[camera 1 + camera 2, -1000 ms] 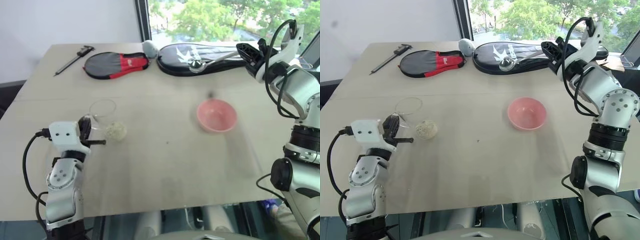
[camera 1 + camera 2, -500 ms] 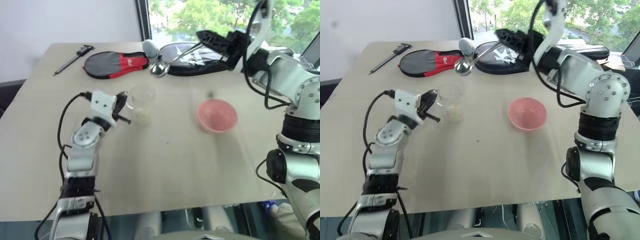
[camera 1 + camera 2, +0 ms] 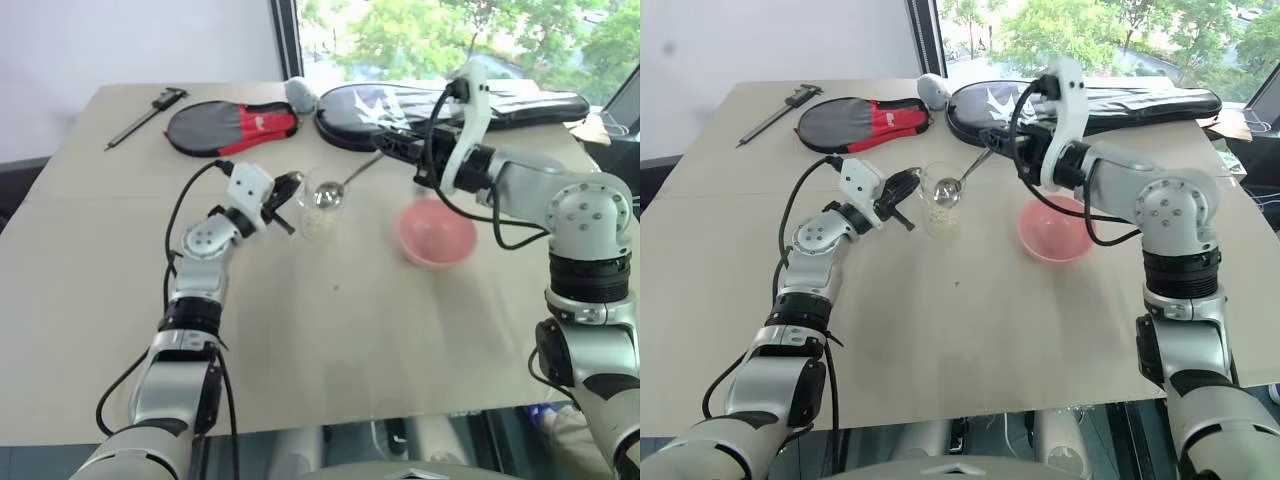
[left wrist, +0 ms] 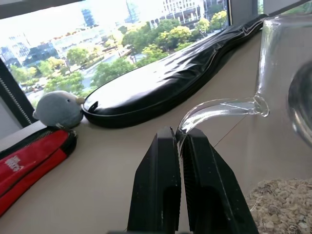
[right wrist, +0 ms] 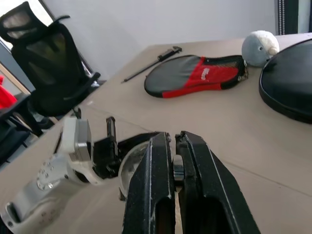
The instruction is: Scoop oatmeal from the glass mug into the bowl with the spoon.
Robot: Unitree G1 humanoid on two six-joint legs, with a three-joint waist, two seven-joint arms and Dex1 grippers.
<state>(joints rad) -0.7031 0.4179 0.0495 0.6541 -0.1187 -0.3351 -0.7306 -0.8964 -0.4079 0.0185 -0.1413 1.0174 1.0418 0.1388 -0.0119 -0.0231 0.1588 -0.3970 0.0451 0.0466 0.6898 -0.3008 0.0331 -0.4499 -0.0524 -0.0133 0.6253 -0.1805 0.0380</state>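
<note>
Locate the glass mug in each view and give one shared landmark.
Left eye view: glass mug, table centre, held by left gripper.
Right eye view: centre, at the spoon tip.
Left wrist view: handle between the fingers.
Right wrist view: rim behind the fingers.
Landmark: red-and-black case.

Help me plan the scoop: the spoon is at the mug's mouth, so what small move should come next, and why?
Probably dip the spoon deeper. The left gripper is shut on the glass mug handle, the right gripper on the spoon, whose tip sits near the rim while the oatmeal lies at the bottom. The bowl waits beside.
</note>
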